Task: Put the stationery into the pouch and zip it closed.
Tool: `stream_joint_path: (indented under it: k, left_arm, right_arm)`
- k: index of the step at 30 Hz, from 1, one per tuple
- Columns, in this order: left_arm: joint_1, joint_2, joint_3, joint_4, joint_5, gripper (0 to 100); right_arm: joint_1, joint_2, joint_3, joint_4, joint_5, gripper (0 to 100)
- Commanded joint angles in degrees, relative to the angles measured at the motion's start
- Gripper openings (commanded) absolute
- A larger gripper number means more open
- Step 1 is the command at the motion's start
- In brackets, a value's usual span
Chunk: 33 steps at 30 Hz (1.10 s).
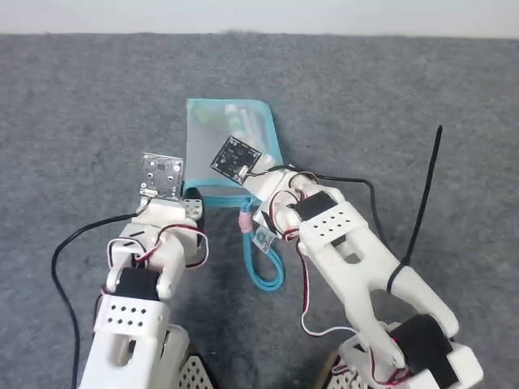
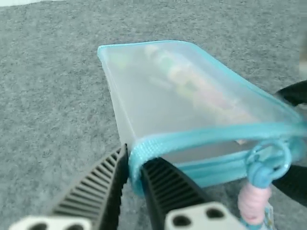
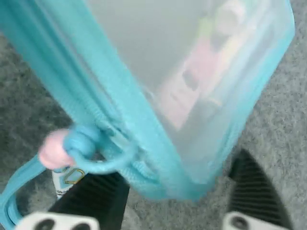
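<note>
Looking down from the high view: finding the pouch (image 1: pixel 231 150) with its near edge held up off the grey carpet (image 1: pixel 81 105), with the left gripper (image 1: pixel 193 206) at one near corner, the right gripper (image 1: pixel 253 188) at the other, and the cyan strap (image 1: pixel 266 263) trailing from that edge. Looking through the left wrist view: seeing the left gripper clenching the pouch's cyan zip edge at the corner, stationery (image 2: pixel 192 84) showing inside. Looking through the right wrist view: seeing the right gripper released, fingers (image 3: pixel 254 189) standing apart on either side of the pouch's corner, beside the zip ring (image 3: pixel 103 153) and pink bead (image 3: pixel 55 148).
</note>
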Motion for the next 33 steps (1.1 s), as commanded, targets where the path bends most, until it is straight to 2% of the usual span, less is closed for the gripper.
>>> stream_joint_path:
  k: [1,6,10,15,19,23,29,31,33]
  left_arm:
    - [1.32,0.53,-3.38,-0.09,-0.53,1]
    - [1.32,0.53,-3.38,0.00,-0.53,1]
    - [1.23,0.53,-3.30,-0.18,-0.53,1]
    - [1.32,0.09,-3.30,-0.18,-0.53,1]
    - [1.32,0.26,-3.30,-0.09,-0.53,1]
    - [1.76,0.44,-3.30,0.00,-0.53,1]
    - [4.48,0.35,-2.24,-0.26,-0.62,1]
    - [4.40,0.26,-2.24,-0.26,-0.62,1]
    - [4.31,0.18,-2.24,-0.18,-0.62,1]
  right_arm:
    - [-0.57,-0.92,-4.04,-1.45,0.18,15.6]
    - [-0.48,-0.92,-4.04,-1.45,0.18,0.1]
    - [-0.22,-0.92,-3.96,-1.10,0.09,0.7]
    - [-0.13,-0.92,-5.45,0.22,-7.03,0.6]
    - [-0.75,-0.92,-6.42,1.19,-8.18,0.6]
    - [-2.51,-0.92,-6.59,1.10,-7.91,3.2]
    - [-3.56,-0.92,-6.68,0.92,-7.82,24.2]
    - [-3.47,-0.66,-6.68,-0.66,-6.51,25.4]
    - [-3.38,-0.31,-6.42,-1.80,-4.57,21.7]
